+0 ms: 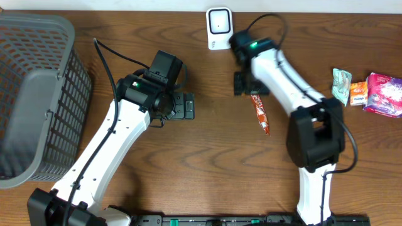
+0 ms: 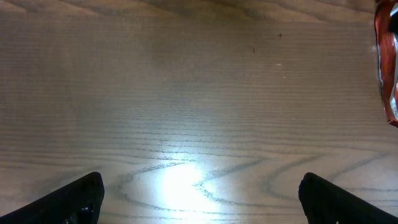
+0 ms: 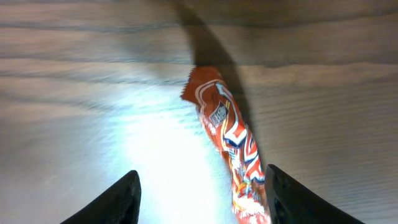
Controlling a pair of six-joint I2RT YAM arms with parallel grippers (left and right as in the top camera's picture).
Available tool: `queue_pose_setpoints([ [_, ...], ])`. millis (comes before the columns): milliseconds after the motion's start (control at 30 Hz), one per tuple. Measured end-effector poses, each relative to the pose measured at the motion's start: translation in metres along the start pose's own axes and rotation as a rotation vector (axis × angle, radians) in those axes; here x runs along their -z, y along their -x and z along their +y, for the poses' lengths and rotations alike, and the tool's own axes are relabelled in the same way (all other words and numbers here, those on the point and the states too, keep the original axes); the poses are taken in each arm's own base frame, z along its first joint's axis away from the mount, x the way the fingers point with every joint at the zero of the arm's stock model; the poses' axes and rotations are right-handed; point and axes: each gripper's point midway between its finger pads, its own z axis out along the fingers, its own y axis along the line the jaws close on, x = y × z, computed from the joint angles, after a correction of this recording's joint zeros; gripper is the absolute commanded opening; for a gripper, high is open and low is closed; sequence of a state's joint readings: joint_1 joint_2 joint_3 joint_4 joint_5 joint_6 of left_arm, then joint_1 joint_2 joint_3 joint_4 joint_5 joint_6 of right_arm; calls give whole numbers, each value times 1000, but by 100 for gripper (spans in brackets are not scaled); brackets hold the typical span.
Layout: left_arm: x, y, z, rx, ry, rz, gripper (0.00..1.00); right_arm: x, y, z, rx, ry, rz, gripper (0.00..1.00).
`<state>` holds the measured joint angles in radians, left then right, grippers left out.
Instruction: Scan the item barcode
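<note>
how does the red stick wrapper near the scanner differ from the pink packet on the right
The red stick wrapper is long and thin; the pink packet is wide and bulky. The wrapper is red-orange with white print, the packet magenta. The wrapper lies alone mid-table; the packet sits by an orange packet at the edge. Both lie on the table.

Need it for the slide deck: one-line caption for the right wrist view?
Right gripper open over an orange snack packet lying on the wooden table.
</note>
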<state>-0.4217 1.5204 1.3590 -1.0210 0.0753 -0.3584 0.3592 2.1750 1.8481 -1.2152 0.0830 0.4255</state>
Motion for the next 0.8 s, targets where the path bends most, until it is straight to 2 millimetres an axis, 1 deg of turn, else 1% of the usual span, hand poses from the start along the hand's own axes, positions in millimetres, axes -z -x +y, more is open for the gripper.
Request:
queue_pose_setpoints([
  [33, 0, 0, 0, 0, 0, 0, 100, 6, 2, -1, 6, 50, 17, 38],
  [67, 0, 0, 0, 0, 0, 1, 100, 9, 1, -3, 11, 85, 33, 29],
  [133, 0, 0, 0, 0, 0, 0, 100, 15, -3, -12, 7, 139, 78, 18],
  [200, 0, 0, 0, 0, 0, 0, 100, 15, -9, -29, -8, 141, 126, 6],
  [267, 0, 0, 0, 0, 0, 0, 100, 14, -12, -42, -23, 129, 152, 1],
  [300, 0, 0, 0, 0, 0, 0, 100, 13, -13, -51, -33, 111, 162, 1],
  [400, 0, 0, 0, 0, 0, 0, 100, 7, -17, -70, -53, 74, 182, 1],
  [500, 0, 0, 0, 0, 0, 0, 100, -4, -23, -80, -62, 51, 205, 1],
  [600, 0, 0, 0, 0, 0, 0, 100, -19, -30, -77, -58, 56, 221, 1],
  [700, 0, 0, 0, 0, 0, 0, 100, -33, -38, -68, -50, 88, 236, 1],
  [800, 0, 0, 0, 0, 0, 1, 100, -41, -48, -54, -31, 122, 258, 1],
])
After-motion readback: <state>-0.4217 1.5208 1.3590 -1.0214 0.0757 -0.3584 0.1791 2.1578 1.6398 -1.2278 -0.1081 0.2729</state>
